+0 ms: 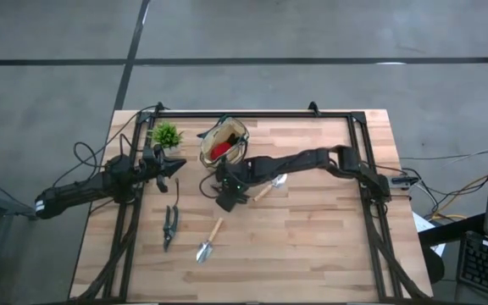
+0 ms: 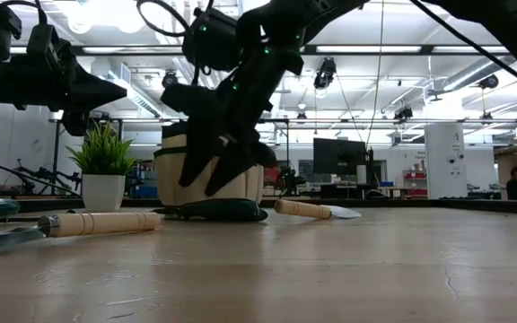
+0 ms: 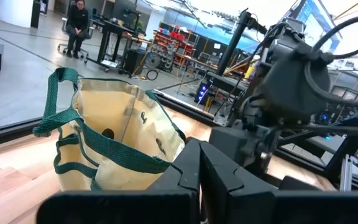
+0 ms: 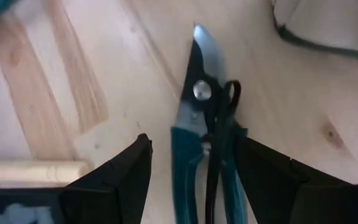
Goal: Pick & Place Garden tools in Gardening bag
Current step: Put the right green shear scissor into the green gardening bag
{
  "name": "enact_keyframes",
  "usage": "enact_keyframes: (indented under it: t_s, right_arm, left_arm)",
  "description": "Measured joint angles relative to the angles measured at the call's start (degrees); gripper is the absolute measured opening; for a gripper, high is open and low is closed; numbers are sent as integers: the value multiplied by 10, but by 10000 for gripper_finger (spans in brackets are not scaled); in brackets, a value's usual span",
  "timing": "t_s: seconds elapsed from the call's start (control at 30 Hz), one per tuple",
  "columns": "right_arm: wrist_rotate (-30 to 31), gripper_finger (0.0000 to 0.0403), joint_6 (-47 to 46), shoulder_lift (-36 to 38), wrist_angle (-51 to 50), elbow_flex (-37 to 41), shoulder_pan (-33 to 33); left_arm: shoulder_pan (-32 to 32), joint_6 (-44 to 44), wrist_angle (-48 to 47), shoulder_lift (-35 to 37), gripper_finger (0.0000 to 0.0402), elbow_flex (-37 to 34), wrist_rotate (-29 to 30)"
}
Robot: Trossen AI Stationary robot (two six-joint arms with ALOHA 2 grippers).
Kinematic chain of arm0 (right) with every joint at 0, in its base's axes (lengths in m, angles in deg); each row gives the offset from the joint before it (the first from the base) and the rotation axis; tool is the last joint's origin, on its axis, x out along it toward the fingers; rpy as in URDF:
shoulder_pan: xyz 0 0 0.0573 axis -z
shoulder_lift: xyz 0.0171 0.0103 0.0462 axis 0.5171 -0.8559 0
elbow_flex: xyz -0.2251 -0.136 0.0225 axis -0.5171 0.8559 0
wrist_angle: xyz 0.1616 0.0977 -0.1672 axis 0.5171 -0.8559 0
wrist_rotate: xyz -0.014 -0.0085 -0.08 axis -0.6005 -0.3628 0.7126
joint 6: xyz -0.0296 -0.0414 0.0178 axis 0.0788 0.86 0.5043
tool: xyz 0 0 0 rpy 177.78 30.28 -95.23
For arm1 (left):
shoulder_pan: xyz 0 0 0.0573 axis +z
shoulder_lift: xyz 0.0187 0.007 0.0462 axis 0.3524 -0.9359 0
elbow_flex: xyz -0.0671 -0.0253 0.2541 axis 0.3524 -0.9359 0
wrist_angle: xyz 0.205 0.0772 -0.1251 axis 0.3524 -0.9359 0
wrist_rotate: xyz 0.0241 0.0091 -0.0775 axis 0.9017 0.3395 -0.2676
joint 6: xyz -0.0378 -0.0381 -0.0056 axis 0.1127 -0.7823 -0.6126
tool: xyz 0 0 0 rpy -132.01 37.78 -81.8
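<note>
The beige bag (image 1: 224, 141) with green trim stands upright at the far middle of the table, and something red (image 1: 219, 150) lies inside it. It also shows in the left wrist view (image 3: 114, 146). Teal-handled pruning shears (image 4: 201, 143) lie flat on the table just in front of the bag (image 2: 223, 211). My right gripper (image 1: 227, 193) is open and hangs over them, pointing down, with one finger on each side of the handles and clear of them (image 2: 221, 166). My left gripper (image 1: 176, 167) is shut and empty, left of the bag. One trowel (image 1: 269, 185) lies by the right arm. Another trowel (image 1: 210, 241) and grey shears (image 1: 170, 224) lie nearer.
A small green potted plant (image 1: 166, 134) stands at the far left next to the bag. A dark metal frame (image 1: 252, 114) runs along the table's far and side edges. There is bare wood at the near right of the table.
</note>
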Motion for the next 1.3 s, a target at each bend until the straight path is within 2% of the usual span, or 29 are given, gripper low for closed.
enact_keyframes:
  t_s: [0.33, 0.5, 0.73, 1.0, 1.3]
  right_arm:
    - [7, 214, -21, -21, 15, 0, 8]
    - [9, 197, -22, -28, 16, 0, 9]
    - [10, 136, -18, -30, 15, 0, 14]
    - [-14, 22, -5, -31, 14, 1, 21]
    - [-34, 8, 0, -13, 7, 2, 17]
  left_arm:
    - [0, 0, 0, 0, 5, 0, 0]
    - [0, 0, 0, 0, 5, 0, 0]
    - [0, 0, 0, 0, 5, 0, 0]
    - [0, 0, 0, 0, 5, 0, 0]
    - [0, 0, 0, 0, 5, 0, 0]
